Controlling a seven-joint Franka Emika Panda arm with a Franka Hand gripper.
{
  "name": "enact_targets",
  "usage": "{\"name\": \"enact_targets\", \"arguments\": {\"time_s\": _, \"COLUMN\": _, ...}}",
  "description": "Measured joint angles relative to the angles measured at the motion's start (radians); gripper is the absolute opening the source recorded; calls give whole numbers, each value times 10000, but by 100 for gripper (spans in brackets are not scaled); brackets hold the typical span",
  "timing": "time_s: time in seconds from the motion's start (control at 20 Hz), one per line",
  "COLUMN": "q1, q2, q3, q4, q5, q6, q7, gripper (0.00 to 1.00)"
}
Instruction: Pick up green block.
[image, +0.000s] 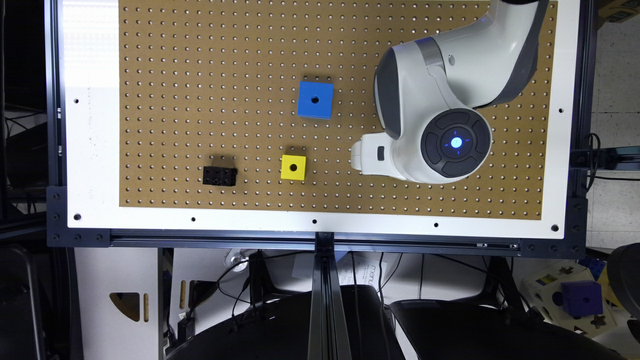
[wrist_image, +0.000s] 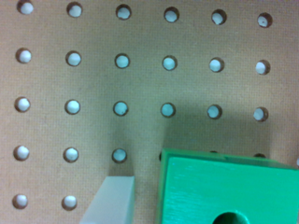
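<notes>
Looking down on the pegboard (image: 200, 60), we see the arm (image: 450, 75) bent over its right part in the exterior view, white gripper (image: 365, 157) pointing straight down at the board. At the wrist, the green block (wrist_image: 229, 191) sits on the board just beside one pale finger (wrist_image: 112, 200). We cannot tell how wide the fingers stand.

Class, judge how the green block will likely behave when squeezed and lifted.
The green block looks stiff: crisp straight edges, so it should not deform. Its flat faces suggest it will sit steady rather than roll. The smooth surface might slip a little under a light grip.
</notes>
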Motion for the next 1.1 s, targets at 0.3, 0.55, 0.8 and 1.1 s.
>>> {"name": "enact_targets", "arguments": {"time_s": 0.3, "q1": 0, "q2": 3, "q3": -1, "q4": 6, "q5": 0, "q6": 1, "q7": 12, "gripper": 100}}
{"name": "enact_targets", "arguments": {"time_s": 0.55, "q1": -4, "q2": -7, "q3": -1, "q4": 7, "q5": 0, "q6": 1, "q7": 16, "gripper": 0}}
{"name": "enact_targets", "arguments": {"time_s": 0.8, "q1": -16, "q2": -8, "q3": -3, "q4": 6, "q5": 0, "q6": -13, "q7": 16, "gripper": 0}}
{"name": "enact_targets", "arguments": {"time_s": 1.1, "q1": -42, "q2": -57, "q3": -5, "q4": 4, "q5": 0, "q6": -41, "q7": 16, "gripper": 0}}
